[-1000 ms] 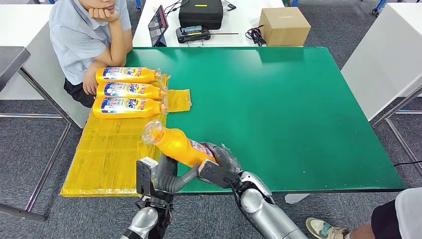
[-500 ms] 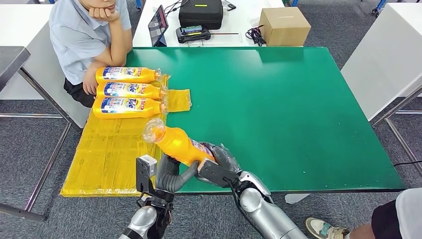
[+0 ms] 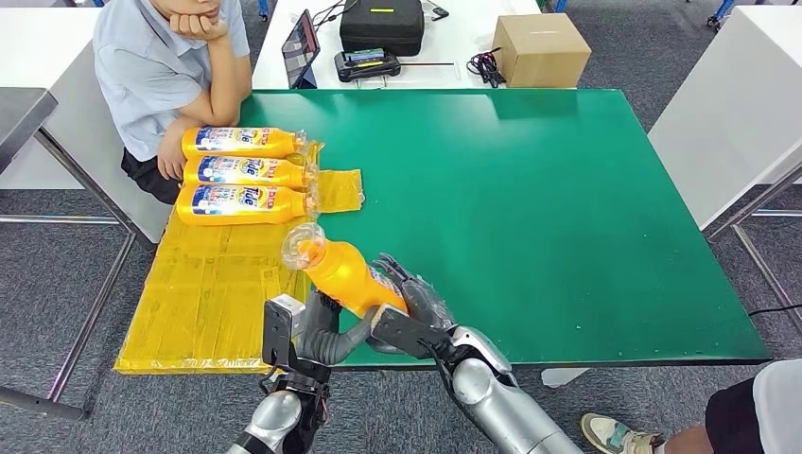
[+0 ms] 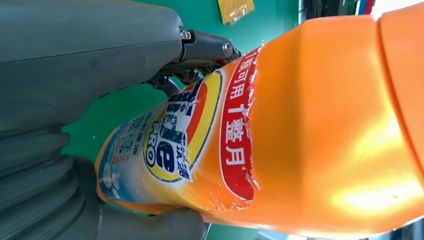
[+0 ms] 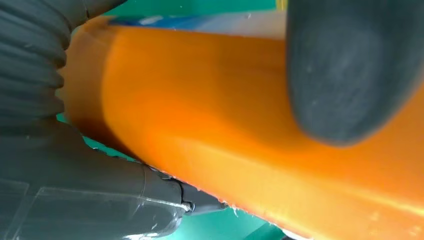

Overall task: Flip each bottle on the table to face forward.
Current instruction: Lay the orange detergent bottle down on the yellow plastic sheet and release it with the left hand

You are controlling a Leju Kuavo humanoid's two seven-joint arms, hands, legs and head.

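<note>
While tilted above table edge, orange bottle (image 3: 346, 275) gripped by left hand (fingers (image 3: 416, 295) wrapped round).

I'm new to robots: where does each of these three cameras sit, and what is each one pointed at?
Head view: high on the robot, looking forward and down at the green table; both silver arms, left hand holds the orange bottle, right hand opens beside it.
Left wrist view: behind the left hand, close on the bottle's label.
Right wrist view: behind the right hand, close on the bottle's plain side.
All three views share that bottle.
</note>
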